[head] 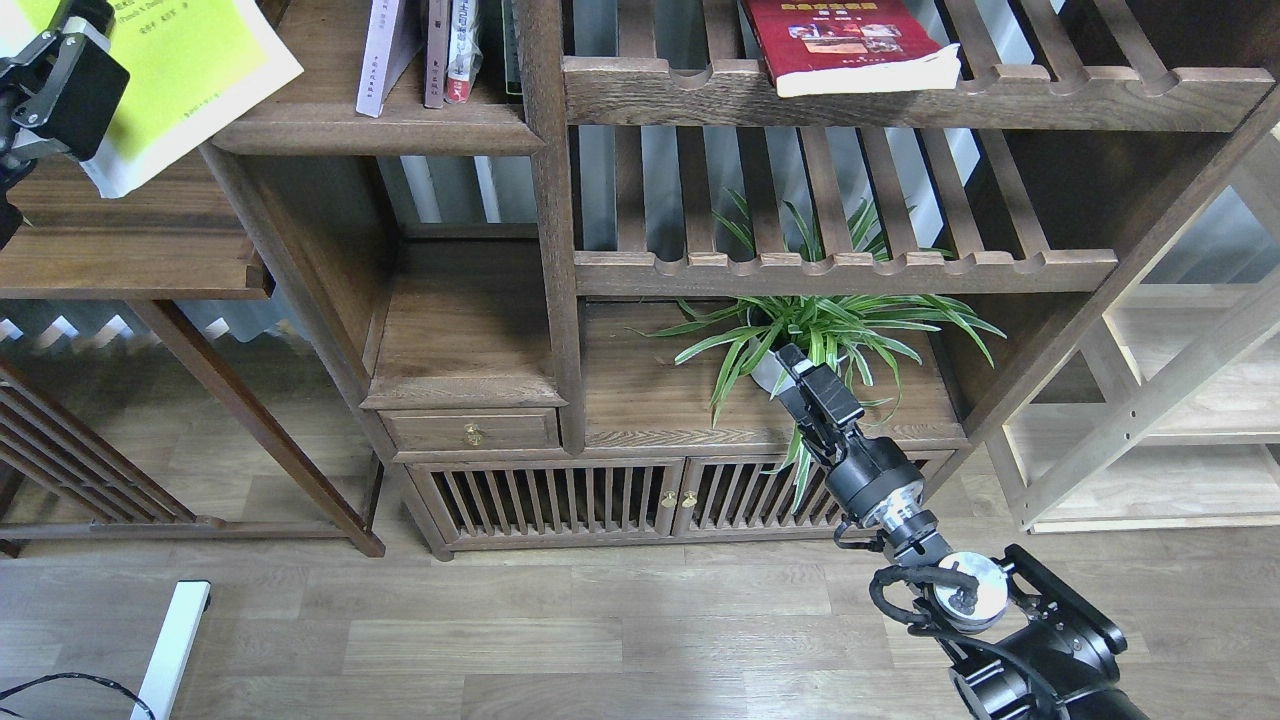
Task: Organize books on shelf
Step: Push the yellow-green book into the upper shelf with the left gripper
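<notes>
With the lavender book (378,60) already shelved, the yellow-green book (175,85) is held clamped in the left gripper (55,95), and the red book (850,45), well above the right gripper (800,365) whose finger spread cannot be told, remains unplaced.

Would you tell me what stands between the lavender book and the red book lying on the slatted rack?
In the head view, three thin upright books and a wooden upright post separate the lavender book from the red book.
</notes>
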You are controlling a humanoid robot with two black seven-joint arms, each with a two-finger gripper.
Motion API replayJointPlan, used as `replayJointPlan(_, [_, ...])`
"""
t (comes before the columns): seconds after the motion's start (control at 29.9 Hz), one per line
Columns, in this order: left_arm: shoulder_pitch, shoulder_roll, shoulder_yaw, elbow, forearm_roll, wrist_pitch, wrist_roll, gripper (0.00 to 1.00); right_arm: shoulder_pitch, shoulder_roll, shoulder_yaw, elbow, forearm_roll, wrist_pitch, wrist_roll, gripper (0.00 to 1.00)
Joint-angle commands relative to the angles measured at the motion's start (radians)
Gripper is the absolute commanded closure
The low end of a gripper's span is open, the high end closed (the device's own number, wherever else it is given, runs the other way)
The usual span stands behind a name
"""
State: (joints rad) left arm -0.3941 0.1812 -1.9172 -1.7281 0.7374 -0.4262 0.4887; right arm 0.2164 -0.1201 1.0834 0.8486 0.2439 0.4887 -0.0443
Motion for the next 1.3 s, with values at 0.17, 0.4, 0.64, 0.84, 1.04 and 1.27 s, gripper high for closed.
replayJointPlan(0.17, [-0.066, -0.052, 0.049, 0.001, 0.111, 0.113, 0.0, 1.0, 0.0, -0.001, -0.002, 0.003, 0.0, 0.0, 0.0, 0.05])
replayJointPlan(0.4, [-0.129, -0.108, 0.079, 0.022, 0.206, 0.19, 0.0, 1.0, -0.009, -0.006, 0.0, 0.021, 0.0, 0.0, 0.0, 0.05])
replayJointPlan(0.64, [-0.233, -0.114, 0.116, 0.097, 0.257, 0.23, 0.0, 1.0, -0.009, -0.026, 0.006, 0.04, 0.0, 0.0, 0.0, 0.05])
replayJointPlan(0.84, [-0.321, -0.1, 0.149, 0.194, 0.276, 0.23, 0.0, 0.99, -0.009, -0.035, 0.015, 0.049, 0.001, 0.0, 0.0, 0.05])
replayJointPlan(1.04, [-0.387, -0.089, 0.208, 0.289, 0.286, 0.23, 0.0, 0.99, -0.011, -0.041, 0.013, 0.047, 0.001, 0.0, 0.0, 0.05])
replayJointPlan(1.27, [-0.422, -0.074, 0.231, 0.369, 0.29, 0.23, 0.0, 0.99, -0.023, -0.041, 0.015, 0.047, 0.003, 0.0, 0.0, 0.05])
